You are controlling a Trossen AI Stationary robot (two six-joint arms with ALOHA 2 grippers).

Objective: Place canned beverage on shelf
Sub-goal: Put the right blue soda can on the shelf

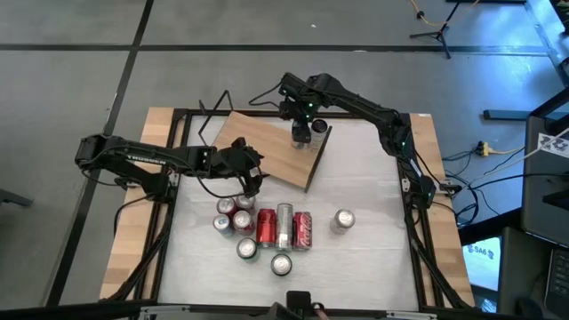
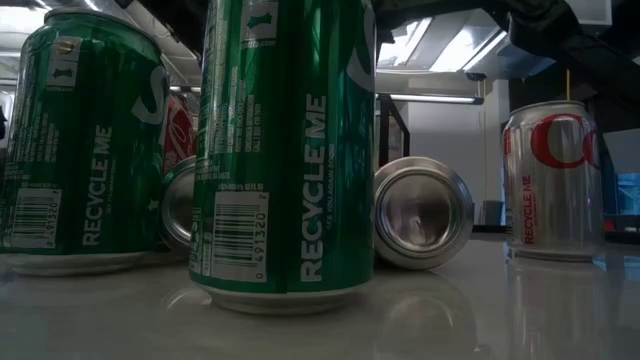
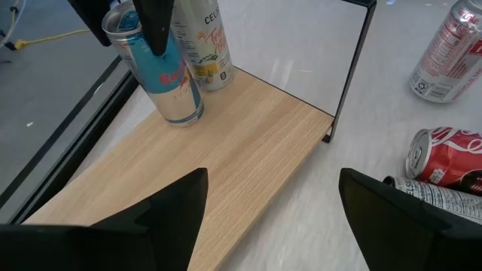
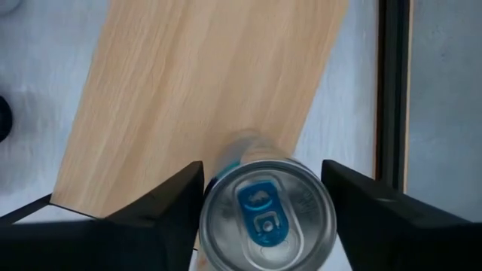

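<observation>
The shelf (image 1: 267,151), a light wooden board on black wire supports, stands at the table's far middle. A blue-and-silver can (image 3: 162,71) stands upright on the shelf's far right corner, next to a white-and-yellow can (image 3: 203,45). My right gripper (image 4: 263,218) is over this corner, pointing down and closing on the blue-and-silver can (image 4: 263,222). My left gripper (image 3: 271,218) is open and empty. It hangs over the table beside the shelf's near edge, just past a cluster of cans (image 1: 267,231). My right gripper has the blue-and-silver can near its top rim (image 4: 211,218) between its two fingers, one on either side. The fingers (image 3: 154,26) come from above, pointing down. The can is upright, its base (image 3: 181,117) on the shelf board.
Several cans stand or lie on the table near the front. These include red cans (image 1: 302,229) on their sides, a silver can (image 1: 343,220) upright to the right, and green cans (image 2: 285,150) close to the low camera. The table's black frame (image 4: 392,90) runs just past the shelf.
</observation>
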